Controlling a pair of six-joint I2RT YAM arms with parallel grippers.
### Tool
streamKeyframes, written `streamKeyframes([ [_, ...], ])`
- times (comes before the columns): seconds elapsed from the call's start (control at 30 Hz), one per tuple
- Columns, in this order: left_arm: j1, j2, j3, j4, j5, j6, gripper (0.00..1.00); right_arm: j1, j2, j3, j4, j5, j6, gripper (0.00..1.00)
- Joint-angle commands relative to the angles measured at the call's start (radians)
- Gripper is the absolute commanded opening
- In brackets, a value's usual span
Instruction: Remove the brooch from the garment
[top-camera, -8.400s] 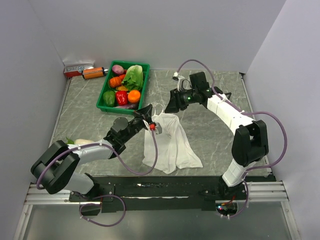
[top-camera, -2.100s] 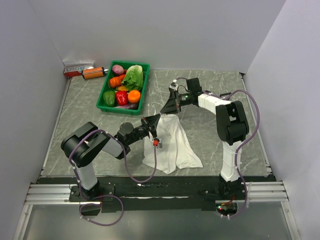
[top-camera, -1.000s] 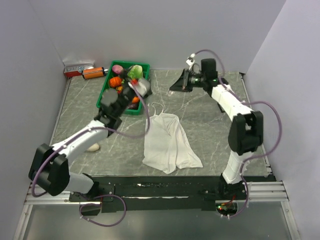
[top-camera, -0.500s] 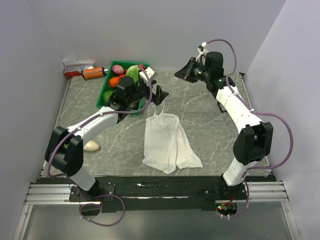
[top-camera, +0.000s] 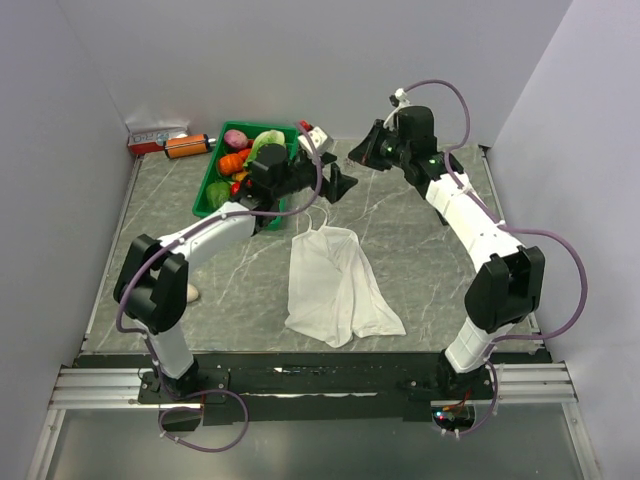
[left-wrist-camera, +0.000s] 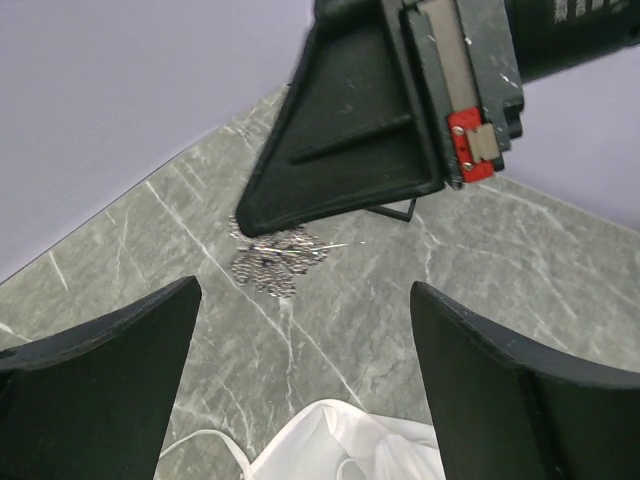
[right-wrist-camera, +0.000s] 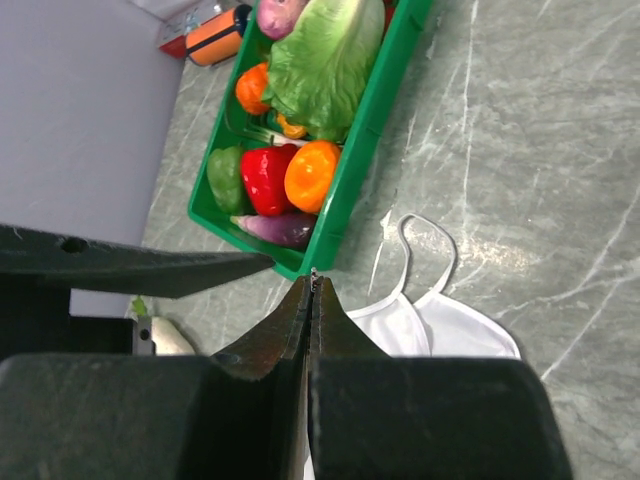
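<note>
The garment (top-camera: 335, 285), a white strappy top, lies flat in the middle of the table, and its top edge shows in the left wrist view (left-wrist-camera: 345, 445). My right gripper (top-camera: 355, 157) hangs in the air behind it, shut on the brooch (left-wrist-camera: 275, 258), a small silvery beaded cluster dangling at its tip (left-wrist-camera: 243, 225). In the right wrist view only a speck of the brooch (right-wrist-camera: 314, 272) pokes out of the closed fingers (right-wrist-camera: 312, 285). My left gripper (top-camera: 345, 185) is wide open just below it (left-wrist-camera: 303, 290), with nothing between its fingers.
A green bin (top-camera: 213, 172) of vegetables stands at the back left, partly under my left arm. An orange can (top-camera: 187, 146) and a small box (top-camera: 155, 135) lie in the back left corner. A white oval lump (top-camera: 190, 293) sits by the left arm's elbow.
My left gripper has swung from over the bin to the right, up to the right gripper's tip. The right gripper has shut and lifted from the garment's neckline to the back of the table.
</note>
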Motion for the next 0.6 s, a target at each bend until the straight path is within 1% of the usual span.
streamKeyframes([
  [0.0,-0.045,0.008,0.056,0.05,-0.103,0.063,0.91,0.012,-0.07,0.036,0.002,0.065,0.012,0.0],
  [0.07,-0.053,0.02,0.068,0.051,-0.158,0.063,0.91,0.013,-0.071,0.031,0.006,0.068,0.012,0.0],
  [0.13,-0.058,0.027,0.071,0.05,-0.184,0.068,0.91,0.015,-0.076,0.028,0.008,0.066,0.009,0.0],
  [0.27,-0.062,0.03,0.079,0.054,-0.215,0.06,0.9,0.019,-0.076,0.017,0.013,0.065,0.001,0.0],
  [0.4,-0.062,0.036,0.093,0.05,-0.284,0.055,0.89,0.027,-0.084,0.006,0.02,0.066,-0.003,0.0],
  [0.57,-0.062,0.041,0.101,0.045,-0.315,0.06,0.89,0.027,-0.088,-0.003,0.026,0.074,-0.006,0.0],
])
